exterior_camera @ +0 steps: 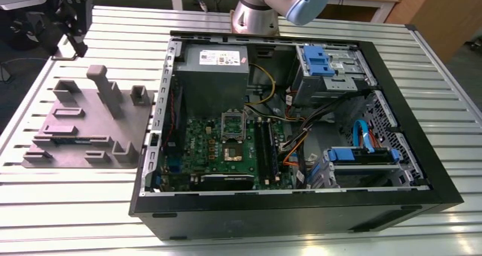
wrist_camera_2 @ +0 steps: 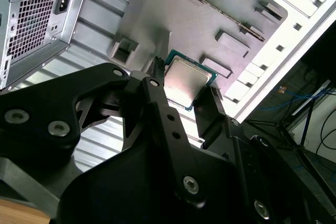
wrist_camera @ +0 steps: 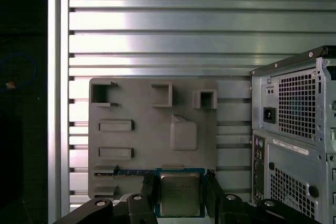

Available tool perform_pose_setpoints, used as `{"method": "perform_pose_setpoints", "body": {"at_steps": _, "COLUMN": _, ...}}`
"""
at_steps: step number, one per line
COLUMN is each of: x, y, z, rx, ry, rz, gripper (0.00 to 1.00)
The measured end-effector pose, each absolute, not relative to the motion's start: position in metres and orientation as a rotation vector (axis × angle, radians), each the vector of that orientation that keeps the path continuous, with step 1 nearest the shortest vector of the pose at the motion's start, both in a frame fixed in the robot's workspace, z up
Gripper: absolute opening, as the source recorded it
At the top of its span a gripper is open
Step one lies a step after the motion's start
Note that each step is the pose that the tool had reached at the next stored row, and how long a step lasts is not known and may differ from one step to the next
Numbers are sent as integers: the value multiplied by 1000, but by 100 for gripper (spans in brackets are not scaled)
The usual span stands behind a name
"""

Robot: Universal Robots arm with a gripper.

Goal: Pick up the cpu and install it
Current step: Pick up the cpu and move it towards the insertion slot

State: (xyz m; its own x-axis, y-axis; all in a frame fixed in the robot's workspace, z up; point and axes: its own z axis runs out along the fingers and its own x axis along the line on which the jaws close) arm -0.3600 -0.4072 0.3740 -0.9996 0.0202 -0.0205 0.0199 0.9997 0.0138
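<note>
Above the grey fixture tray (wrist_camera: 147, 140), the end effector (wrist_camera: 179, 178) is clamped on the cpu (wrist_camera: 179, 195), with one black finger (wrist_camera: 148, 190) against each of two opposite edges. The chip is clear of the tray and held in the air. Its metal lid faces the camera in both wrist views, with the green board rim showing round it. A memory stick (wrist_camera: 131, 171) sits in one of the tray's slots.

Exterior view: the tray lies near the counter (exterior_camera: 75, 211) edge at the exterior view's left. The open tower case (exterior_camera: 301, 211) lies on its side mid-counter, just beside the tray. The motherboard (exterior_camera: 263, 154) is exposed and the cpu socket (exterior_camera: 231, 150) is open, its load frame (exterior_camera: 231, 120) standing upright. The power supply (exterior_camera: 214, 61) is at the far end of the case, near the arm base (exterior_camera: 252, 13).
</note>
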Motion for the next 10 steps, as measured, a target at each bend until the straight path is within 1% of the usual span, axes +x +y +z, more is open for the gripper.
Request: {"method": "perform_pose_setpoints", "body": {"at_steps": 10, "x": -357, "y": -407, "z": 374, "rx": 31, "ry": 3121, "rz": 21, "gripper": 47}}
